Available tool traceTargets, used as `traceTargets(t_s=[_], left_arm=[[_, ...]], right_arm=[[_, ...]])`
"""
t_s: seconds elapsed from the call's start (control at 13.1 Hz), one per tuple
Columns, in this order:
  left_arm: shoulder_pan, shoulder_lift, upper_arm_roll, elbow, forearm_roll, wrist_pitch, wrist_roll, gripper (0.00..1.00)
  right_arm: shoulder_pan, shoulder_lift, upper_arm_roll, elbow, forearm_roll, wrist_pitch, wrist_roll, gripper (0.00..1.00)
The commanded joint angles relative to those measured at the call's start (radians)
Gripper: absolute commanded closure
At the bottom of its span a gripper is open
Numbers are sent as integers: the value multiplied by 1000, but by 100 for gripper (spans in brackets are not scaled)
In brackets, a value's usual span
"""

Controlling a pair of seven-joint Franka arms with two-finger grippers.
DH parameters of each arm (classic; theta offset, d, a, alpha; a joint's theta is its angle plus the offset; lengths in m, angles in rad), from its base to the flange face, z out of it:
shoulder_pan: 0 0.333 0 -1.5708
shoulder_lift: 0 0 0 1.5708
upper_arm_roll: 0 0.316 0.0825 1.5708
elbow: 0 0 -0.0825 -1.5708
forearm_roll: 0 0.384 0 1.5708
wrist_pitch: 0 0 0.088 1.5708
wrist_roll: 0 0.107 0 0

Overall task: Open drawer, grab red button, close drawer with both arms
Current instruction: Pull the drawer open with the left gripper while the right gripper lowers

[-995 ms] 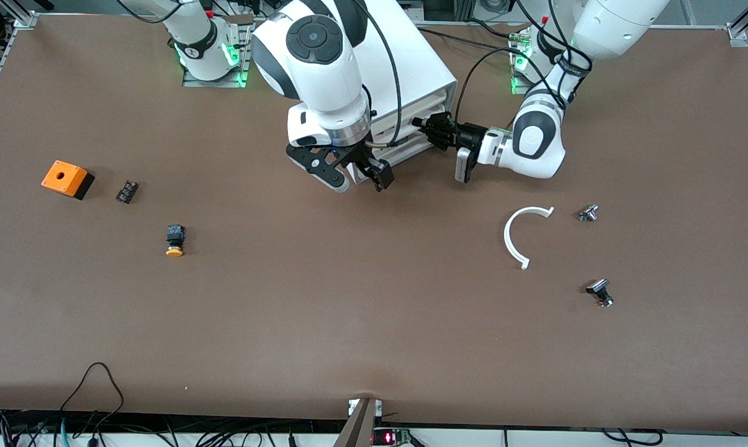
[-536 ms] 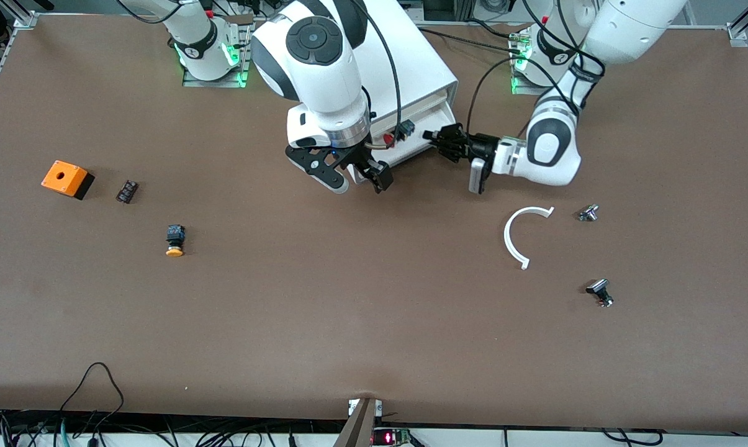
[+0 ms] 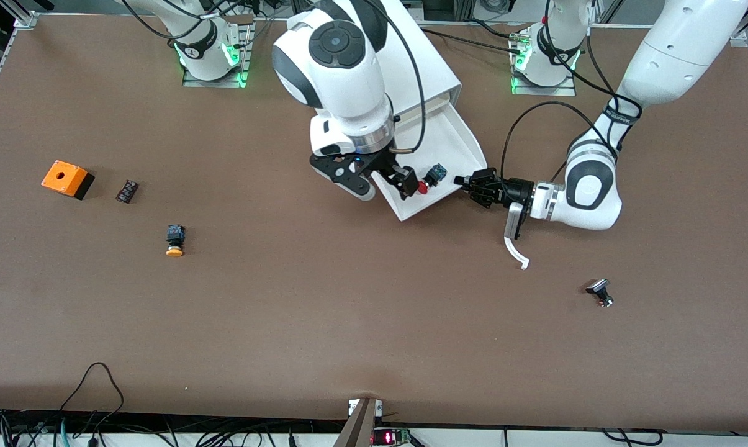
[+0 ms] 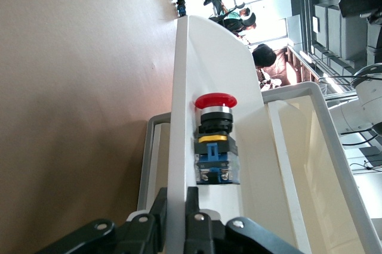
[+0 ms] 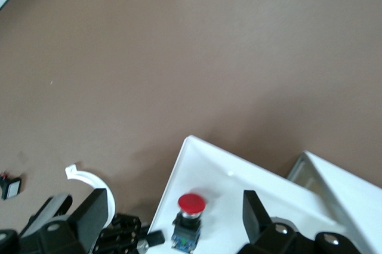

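The white drawer (image 3: 454, 133) stands pulled out of its white cabinet (image 3: 423, 68). The button (image 3: 428, 181), red cap and black body, lies on its side in the drawer near the front wall. My left gripper (image 3: 470, 184) is shut on the drawer's front wall; in the left wrist view its fingers (image 4: 160, 206) clamp the wall (image 4: 185, 87), with the button (image 4: 215, 141) just past them. My right gripper (image 3: 386, 186) hangs open over the drawer's front end. In the right wrist view (image 5: 176, 206) the button (image 5: 190, 221) lies below, between its spread fingers (image 5: 98, 206).
An orange-capped button (image 3: 174, 240), a small black part (image 3: 127, 190) and an orange box (image 3: 66, 178) lie toward the right arm's end. A white curved piece (image 3: 515, 248) lies under the left wrist, and a black part (image 3: 599, 292) lies nearer the front camera.
The left gripper has pulled the drawer out toward the front camera, with the button in it. The right gripper has shifted over the open drawer's front end.
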Motion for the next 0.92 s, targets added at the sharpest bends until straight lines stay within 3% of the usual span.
traceTargets(t_s=[0.0,0.23,0.46,0.84], left_arm=[[3,14,-4,28,34,20,0,0],[29,-43,-3,31,78,-29,-162,0],[34,-122,-3,38,173,-81,-368,0],[40,-205,-7,78,416,-114,-692,0]], right_arm=[[48,48,-8,51,1,-19,12,0],[103,69,-8,42,-105,-30,18,0],[109,109,-8,43,-85,83,181,0],[132,176,-3,43,-80,148,213,0]])
